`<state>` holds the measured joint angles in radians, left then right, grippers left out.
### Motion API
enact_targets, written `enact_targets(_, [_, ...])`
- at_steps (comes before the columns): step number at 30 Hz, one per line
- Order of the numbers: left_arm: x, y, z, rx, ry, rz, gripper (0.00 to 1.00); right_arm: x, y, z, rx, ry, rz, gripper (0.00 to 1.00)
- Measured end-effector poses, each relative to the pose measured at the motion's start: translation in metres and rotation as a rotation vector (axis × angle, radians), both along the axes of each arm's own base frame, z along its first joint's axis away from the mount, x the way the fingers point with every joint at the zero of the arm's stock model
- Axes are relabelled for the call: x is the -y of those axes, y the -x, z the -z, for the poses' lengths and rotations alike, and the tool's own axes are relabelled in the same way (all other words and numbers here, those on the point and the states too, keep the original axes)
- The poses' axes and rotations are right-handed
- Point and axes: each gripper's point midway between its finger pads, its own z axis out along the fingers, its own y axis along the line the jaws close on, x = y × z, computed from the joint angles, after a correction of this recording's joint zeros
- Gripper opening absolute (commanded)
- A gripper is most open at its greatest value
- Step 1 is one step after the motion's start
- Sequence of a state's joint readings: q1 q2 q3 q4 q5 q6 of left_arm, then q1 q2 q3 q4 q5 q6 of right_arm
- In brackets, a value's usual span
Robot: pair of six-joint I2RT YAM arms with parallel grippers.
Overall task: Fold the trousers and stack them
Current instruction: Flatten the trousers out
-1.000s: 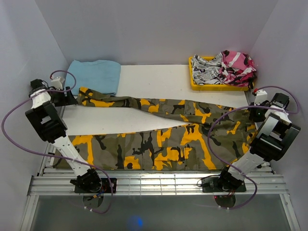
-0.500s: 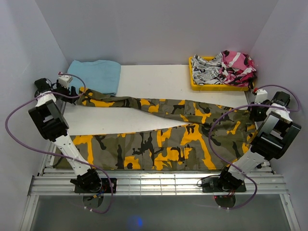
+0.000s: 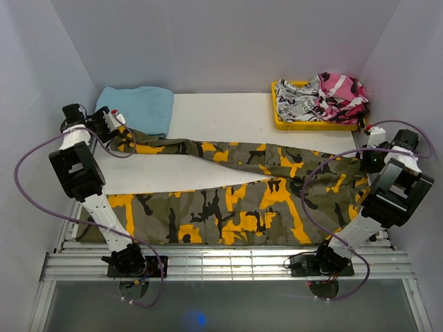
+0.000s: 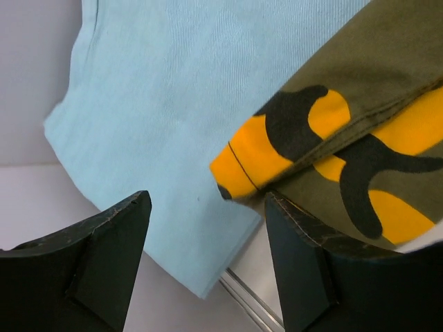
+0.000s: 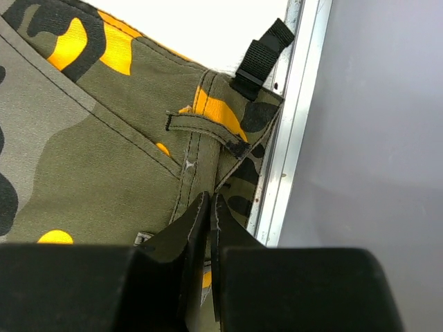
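Note:
The camouflage trousers (image 3: 235, 207) lie spread flat, waist at the right and both legs running left. My left gripper (image 3: 114, 124) stands open at the hem of the far leg. In the left wrist view its fingers (image 4: 208, 207) straddle the orange-and-olive hem corner (image 4: 332, 138) without touching it. My right gripper (image 3: 367, 160) is shut at the waistband by the table's right edge. In the right wrist view its tips (image 5: 210, 200) meet right at the waistband fabric (image 5: 104, 138), and no cloth shows between them.
A folded light-blue cloth (image 3: 138, 107) lies at the back left, under the hem corner (image 4: 159, 104). A yellow tray (image 3: 280, 119) at the back right holds a pink camouflage garment (image 3: 342, 93) and a black-and-white one (image 3: 294, 104). A metal rail (image 5: 291, 138) edges the table beside the waistband.
My left gripper has swung from the table's left edge toward the back and right, arriving at the far leg's hem. The right gripper has barely shifted.

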<state>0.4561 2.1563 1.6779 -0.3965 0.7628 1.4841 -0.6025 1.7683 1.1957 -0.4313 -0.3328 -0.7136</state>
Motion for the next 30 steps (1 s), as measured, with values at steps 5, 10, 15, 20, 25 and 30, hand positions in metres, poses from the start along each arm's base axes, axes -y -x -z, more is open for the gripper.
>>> enact_targets(5, [0.015, -0.016, 0.005, 0.025, -0.111, 0.080, 0.70, 0.001, 0.000, 0.001, -0.011, 0.002, 0.004, 0.08])
enact_targets(10, [0.025, -0.026, 0.021, 0.009, -0.200, 0.138, 0.67, 0.003, -0.001, -0.001, -0.014, 0.000, 0.007, 0.08])
enact_targets(15, [0.026, -0.025, 0.036, -0.022, -0.237, 0.169, 0.69, 0.003, -0.001, 0.000, -0.022, -0.002, 0.009, 0.08])
enact_targets(20, [0.022, -0.015, 0.035, -0.030, -0.264, 0.195, 0.69, 0.003, 0.000, 0.000, -0.026, -0.003, 0.009, 0.08])
enact_targets(25, [0.022, 0.003, 0.036, -0.051, -0.277, 0.219, 0.70, 0.003, 0.000, 0.000, -0.026, -0.004, 0.009, 0.08])
enact_targets(30, [0.020, 0.006, 0.025, -0.037, -0.299, 0.229, 0.70, 0.003, -0.001, 0.000, -0.026, -0.004, 0.009, 0.08])
